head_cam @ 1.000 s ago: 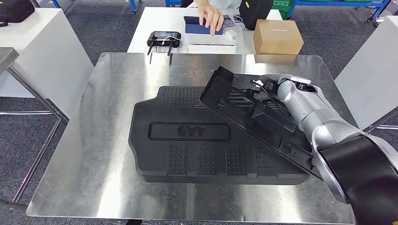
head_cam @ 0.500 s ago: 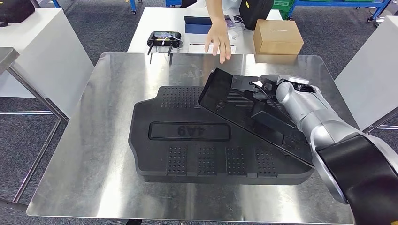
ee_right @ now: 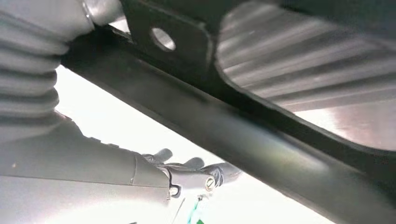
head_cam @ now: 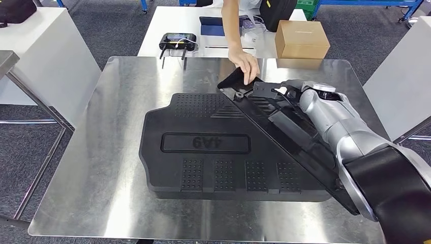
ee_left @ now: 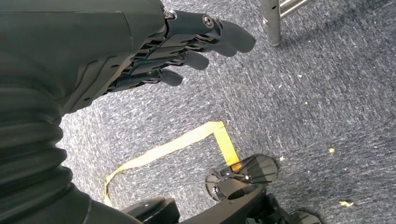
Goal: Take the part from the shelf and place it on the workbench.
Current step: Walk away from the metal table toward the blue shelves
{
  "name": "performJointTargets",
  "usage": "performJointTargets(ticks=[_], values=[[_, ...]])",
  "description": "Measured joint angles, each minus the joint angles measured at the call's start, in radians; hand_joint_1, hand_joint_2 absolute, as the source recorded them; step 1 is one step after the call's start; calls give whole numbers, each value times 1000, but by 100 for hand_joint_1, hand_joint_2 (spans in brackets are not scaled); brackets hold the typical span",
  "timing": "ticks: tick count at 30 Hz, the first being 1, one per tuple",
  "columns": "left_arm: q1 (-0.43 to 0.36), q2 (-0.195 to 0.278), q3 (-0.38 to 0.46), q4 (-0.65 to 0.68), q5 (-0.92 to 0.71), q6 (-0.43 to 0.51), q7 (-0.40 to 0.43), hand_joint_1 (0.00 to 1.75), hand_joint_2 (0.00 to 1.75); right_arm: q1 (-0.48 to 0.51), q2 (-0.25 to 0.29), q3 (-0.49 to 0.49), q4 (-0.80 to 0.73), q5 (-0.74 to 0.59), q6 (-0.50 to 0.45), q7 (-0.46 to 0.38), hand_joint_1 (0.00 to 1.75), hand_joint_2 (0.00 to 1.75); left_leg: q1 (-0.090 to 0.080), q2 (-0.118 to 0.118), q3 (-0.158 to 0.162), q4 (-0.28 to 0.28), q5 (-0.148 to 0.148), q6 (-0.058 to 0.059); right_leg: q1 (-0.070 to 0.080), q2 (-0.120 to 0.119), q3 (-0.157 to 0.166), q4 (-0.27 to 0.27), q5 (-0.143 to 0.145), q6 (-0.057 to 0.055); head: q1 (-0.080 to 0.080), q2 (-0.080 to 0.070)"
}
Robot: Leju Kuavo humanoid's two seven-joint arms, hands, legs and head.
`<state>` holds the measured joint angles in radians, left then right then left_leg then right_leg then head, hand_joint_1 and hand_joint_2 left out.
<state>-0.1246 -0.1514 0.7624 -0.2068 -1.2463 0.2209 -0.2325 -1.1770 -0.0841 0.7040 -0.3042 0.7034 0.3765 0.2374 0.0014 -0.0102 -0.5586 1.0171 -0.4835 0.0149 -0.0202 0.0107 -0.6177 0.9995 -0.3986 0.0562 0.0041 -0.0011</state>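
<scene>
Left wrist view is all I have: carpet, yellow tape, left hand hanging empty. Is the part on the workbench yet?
Observer: Not flat yet. The head view has the black part tilted over a black ribbed mat that lies on the steel workbench.
Operator: Right hand gripping it?
Observer: Can't tell. The right wrist view shows the right hand with fingers stretched out close along the part's edge, but the contact itself is hidden.
Operator: Anyone close?
Observer: Yes. A person's hand is on the part's far corner.
</scene>
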Motion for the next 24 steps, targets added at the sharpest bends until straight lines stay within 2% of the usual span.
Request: performJointTargets(ticks=[24], values=[[4, 0, -4, 0, 5, 1, 1, 0, 175, 19, 13, 20, 8, 29, -8, 4, 0, 175, 1, -11, -12, 0, 1, 0, 1, -11, -9, 0, 0, 0, 0, 0]])
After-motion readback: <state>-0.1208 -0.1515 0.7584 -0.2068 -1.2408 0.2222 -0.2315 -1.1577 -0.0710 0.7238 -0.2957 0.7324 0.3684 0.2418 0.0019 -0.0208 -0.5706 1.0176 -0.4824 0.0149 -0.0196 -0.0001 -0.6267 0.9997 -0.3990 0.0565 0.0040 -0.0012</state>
